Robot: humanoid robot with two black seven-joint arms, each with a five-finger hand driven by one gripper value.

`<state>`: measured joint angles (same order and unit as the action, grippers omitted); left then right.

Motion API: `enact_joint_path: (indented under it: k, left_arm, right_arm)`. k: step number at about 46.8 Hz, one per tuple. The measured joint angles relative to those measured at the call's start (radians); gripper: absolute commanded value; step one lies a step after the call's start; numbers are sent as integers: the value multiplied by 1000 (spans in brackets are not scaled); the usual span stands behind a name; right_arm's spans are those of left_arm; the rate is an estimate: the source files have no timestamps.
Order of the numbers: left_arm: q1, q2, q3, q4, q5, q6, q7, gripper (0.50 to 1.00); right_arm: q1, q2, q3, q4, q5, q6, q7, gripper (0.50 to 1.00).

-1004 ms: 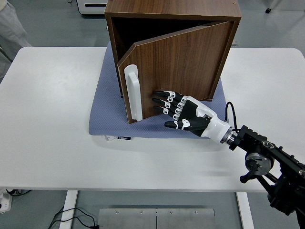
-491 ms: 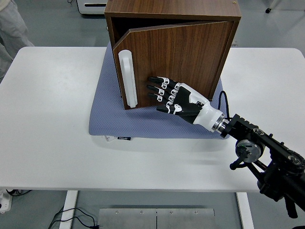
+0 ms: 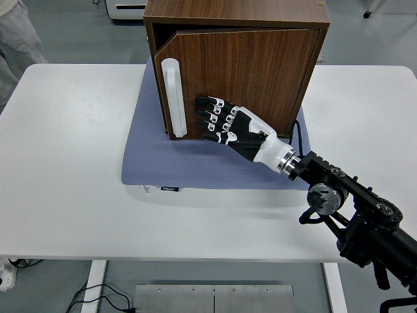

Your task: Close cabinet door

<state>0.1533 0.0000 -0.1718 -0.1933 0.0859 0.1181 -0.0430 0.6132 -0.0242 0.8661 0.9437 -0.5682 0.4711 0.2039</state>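
Since a second ago, the dark walnut-brown wooden cabinet door (image 3: 238, 81) has swung much nearer to shut, and the right robot hand (image 3: 225, 124) has travelled forward with it. That black and white robot hand now lies flat against the door's lower front, fingers (image 3: 210, 112) stretched out straight and spread, holding nothing. Its fingertips point toward the long white bar handle (image 3: 175, 98), which stands upright near the door's free left edge, just beside them. A narrow dark wedge of opening remains along the top and left of the door. The boxy brown wooden cabinet (image 3: 234, 13) stands on a blue-grey fabric mat (image 3: 146, 156), which lies on the white tabletop (image 3: 65, 163). The black right arm (image 3: 352, 215) reaches in from the lower right corner.
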Motion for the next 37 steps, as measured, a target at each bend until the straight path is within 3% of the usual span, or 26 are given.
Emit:
enact_joint_path:
  k: [22, 37]
  left_arm:
    - [-1, 0, 0, 0, 0, 0, 0, 1000]
    - [0, 0, 0, 0, 0, 0, 0, 1000]
  right_arm:
    - [7, 18, 80, -34, 19, -71, 2, 1000]
    - [-15, 7, 83, -22, 36, -58, 3, 1000]
